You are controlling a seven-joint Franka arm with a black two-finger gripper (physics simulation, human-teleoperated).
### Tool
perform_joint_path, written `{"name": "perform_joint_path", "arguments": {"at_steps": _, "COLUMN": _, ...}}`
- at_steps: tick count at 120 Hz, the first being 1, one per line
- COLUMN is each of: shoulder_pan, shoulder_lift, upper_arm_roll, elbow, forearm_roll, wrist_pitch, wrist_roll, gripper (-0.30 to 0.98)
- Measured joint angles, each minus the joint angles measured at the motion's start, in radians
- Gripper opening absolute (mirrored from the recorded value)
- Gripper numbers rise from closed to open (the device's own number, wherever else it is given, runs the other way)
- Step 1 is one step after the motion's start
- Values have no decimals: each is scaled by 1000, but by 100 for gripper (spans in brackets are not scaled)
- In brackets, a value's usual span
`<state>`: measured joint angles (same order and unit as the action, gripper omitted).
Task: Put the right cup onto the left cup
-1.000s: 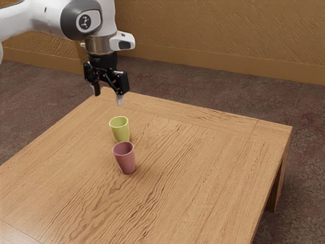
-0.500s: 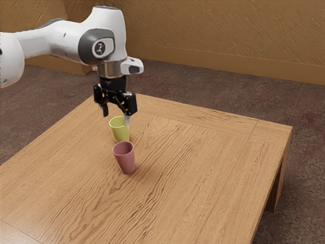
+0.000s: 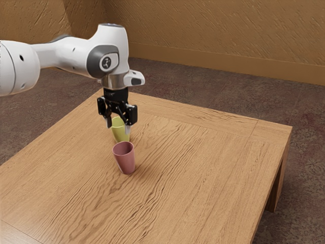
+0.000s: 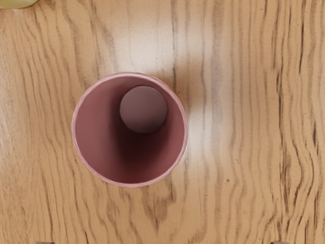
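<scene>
Well, at the exterior view's left the white arm (image 3: 66,56) comes in and bends down to the black pincer (image 3: 118,127). The pincer points down with its two fingers spread wide, nothing gripped between them. It hangs over the part of the bench (image 3: 213,173) toward the corner at the exterior view's upper left, and partly covers the yellow-green cup (image 3: 121,135) there.

That cup stands upright on the bench, nearer that corner than its mate. Slightly farther right, and closer to the camera, is the pink cup (image 3: 125,160), also upright on the wood, mouth up. It is nearer the bench's left edge than its right. The two cups stand apart, and the wrist view looks down into the pink one as far as its round base.

Farther right, bare wood grain runs out to the bench's right edge. Under the corner at the exterior view's upper right a wooden leg (image 3: 278,185) goes down to the dark floor (image 3: 310,168).
</scene>
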<state>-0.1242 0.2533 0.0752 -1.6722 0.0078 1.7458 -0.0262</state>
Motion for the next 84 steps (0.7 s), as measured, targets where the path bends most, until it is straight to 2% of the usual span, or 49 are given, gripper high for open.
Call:
{"name": "perform_joint_path", "arguments": {"at_steps": 51, "shoulder_pan": 32, "shoulder_lift": 48, "upper_arm_roll": 0, "elbow": 1, "forearm_roll": 0, "wrist_pitch": 18, "wrist_roll": -1, "gripper": 36}}
{"name": "perform_joint_path", "arguments": {"at_steps": 84, "shoulder_pan": 48, "shoulder_lift": 97, "upper_arm_roll": 0, "elbow": 5, "forearm_roll": 0, "wrist_pitch": 48, "wrist_roll": 1, "gripper": 31}}
